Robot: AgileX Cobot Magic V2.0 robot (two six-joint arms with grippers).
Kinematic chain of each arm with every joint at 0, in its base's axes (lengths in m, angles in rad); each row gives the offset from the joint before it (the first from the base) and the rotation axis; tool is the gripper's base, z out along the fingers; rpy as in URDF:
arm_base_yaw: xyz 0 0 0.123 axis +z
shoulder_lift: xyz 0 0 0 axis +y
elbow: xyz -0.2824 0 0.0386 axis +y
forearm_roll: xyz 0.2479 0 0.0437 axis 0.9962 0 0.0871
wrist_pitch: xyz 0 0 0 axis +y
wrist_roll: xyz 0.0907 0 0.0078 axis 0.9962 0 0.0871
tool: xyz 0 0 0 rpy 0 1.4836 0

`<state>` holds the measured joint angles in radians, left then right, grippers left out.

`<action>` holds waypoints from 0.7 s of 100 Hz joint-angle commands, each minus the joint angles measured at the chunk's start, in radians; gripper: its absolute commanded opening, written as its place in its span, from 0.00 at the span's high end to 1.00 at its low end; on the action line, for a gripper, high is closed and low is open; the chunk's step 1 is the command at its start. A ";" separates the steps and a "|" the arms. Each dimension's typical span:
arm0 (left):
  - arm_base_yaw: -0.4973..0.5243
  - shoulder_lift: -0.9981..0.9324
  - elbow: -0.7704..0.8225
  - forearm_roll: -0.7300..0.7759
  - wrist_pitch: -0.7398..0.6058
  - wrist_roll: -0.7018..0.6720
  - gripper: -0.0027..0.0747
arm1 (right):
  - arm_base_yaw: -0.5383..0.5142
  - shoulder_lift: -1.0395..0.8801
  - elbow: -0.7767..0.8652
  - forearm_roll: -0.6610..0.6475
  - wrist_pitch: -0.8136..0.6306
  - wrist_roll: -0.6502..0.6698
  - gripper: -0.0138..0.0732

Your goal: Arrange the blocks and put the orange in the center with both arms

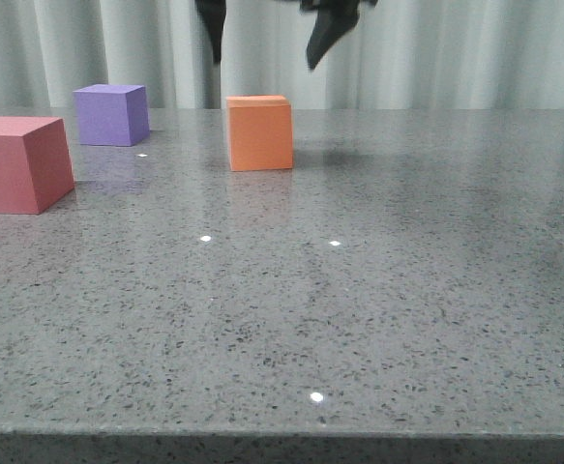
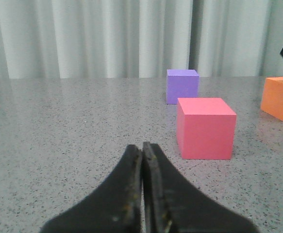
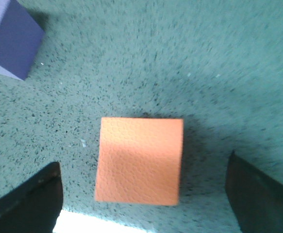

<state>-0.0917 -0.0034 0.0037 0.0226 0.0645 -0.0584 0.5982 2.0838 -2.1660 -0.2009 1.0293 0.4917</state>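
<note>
The orange cube [image 1: 260, 133] stands on the grey table near the back middle. My right gripper [image 1: 267, 43] hangs open above it; its fingers [image 1: 326, 39] show at the top edge. In the right wrist view the orange cube [image 3: 139, 160] lies below, between the wide-open fingers [image 3: 27, 201], untouched. The red cube [image 1: 18, 162] sits at the far left, the purple cube [image 1: 112, 114] behind it. My left gripper [image 2: 143, 148] is shut and empty, low over the table, with the red cube [image 2: 205, 127] ahead to one side, then the purple cube [image 2: 182, 86] and orange cube [image 2: 280, 98].
The speckled grey table [image 1: 359, 319] reaches to a front edge near the camera. A pale curtain [image 1: 456, 53] hangs behind the table's back edge. The purple cube's corner [image 3: 11, 40] shows in the right wrist view.
</note>
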 commanded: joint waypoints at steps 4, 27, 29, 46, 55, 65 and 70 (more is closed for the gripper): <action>0.002 -0.036 0.040 -0.001 -0.079 -0.012 0.99 | -0.042 -0.127 -0.034 -0.021 0.001 -0.094 0.08; 0.002 -0.036 0.040 -0.001 -0.079 -0.012 0.99 | -0.169 -0.225 0.026 -0.019 0.029 -0.182 0.08; 0.002 -0.036 0.040 -0.001 -0.079 -0.012 0.99 | -0.178 -0.236 0.035 -0.019 0.028 -0.186 0.08; 0.002 -0.036 0.040 -0.001 -0.079 -0.012 0.99 | -0.288 -0.345 0.218 -0.019 -0.012 -0.209 0.08; 0.002 -0.036 0.040 -0.001 -0.079 -0.012 0.99 | -0.341 -0.428 0.349 -0.017 -0.068 -0.210 0.08; 0.002 -0.036 0.040 -0.001 -0.079 -0.012 0.99 | -0.395 -0.523 0.500 -0.016 -0.145 -0.210 0.08; 0.002 -0.036 0.040 -0.001 -0.079 -0.012 0.99 | -0.422 -0.572 0.576 -0.016 -0.179 -0.210 0.08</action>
<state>-0.0917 -0.0034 0.0037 0.0226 0.0645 -0.0584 0.2174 1.6351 -1.6648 -0.2009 0.9609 0.2958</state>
